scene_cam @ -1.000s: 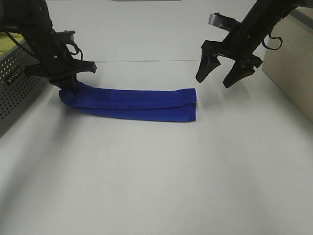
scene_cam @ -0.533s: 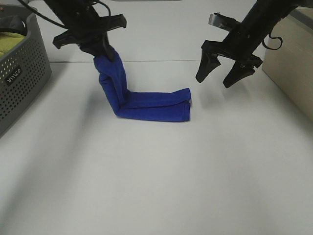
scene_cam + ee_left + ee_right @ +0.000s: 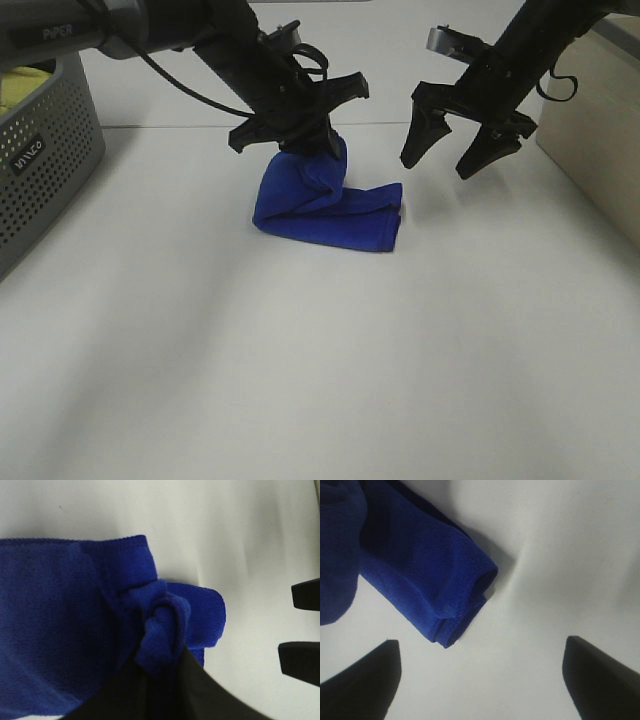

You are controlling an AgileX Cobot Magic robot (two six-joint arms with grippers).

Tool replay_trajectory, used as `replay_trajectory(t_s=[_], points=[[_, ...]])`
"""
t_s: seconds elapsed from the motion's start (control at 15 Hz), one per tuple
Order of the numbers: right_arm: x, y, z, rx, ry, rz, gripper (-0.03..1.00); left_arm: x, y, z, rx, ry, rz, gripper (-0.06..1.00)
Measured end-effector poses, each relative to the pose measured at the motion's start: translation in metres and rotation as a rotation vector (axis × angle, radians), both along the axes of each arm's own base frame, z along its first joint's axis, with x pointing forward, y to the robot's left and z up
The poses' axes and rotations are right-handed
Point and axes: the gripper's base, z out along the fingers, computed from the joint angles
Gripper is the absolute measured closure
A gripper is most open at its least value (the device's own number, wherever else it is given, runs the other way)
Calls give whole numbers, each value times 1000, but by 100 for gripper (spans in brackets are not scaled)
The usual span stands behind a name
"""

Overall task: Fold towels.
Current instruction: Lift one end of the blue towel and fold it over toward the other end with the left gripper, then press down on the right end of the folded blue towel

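**Blue towel mid-fold, one end held over the other**

The blue towel [image 3: 330, 210] sits on the white table [image 3: 320, 380], toward the back and near the middle. It is a narrow band, already doubled lengthwise. One end lies flat, and the other is raised and bunched above it.

The left gripper [image 3: 312, 140] is clamped on that raised end — its wrist view shows the plush wadded between the jaws. The right gripper [image 3: 438, 160] hangs just beside the flat end, jaws wide apart and holding nothing.

The step in hand looks like the crosswise fold, roughly halfway over. Next, I judge, the raised end needs setting down with its edge matched to the flat end's hem. It then has to be let go without dragging the layers — the wad may want smoothing.

At the table's left stands a grey perforated basket [image 3: 50, 165] with a yellow-green cloth [image 3: 20, 85] in it. Anything deeper in the basket is hidden.
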Motion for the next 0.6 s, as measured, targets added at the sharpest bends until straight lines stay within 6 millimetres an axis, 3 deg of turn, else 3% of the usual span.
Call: replay_trajectory(t_s=[0.13, 0.47, 0.6], points=[[0, 0, 0, 0, 0, 0, 12, 0, -6, -12, -54, 37, 24, 70], [0, 0, 0, 0, 2, -5, 12, 1, -17, -4, -246, 87, 81, 34], [0, 0, 1, 1, 0, -7, 12, 1, -19, -3, -264, 74, 61, 31]])
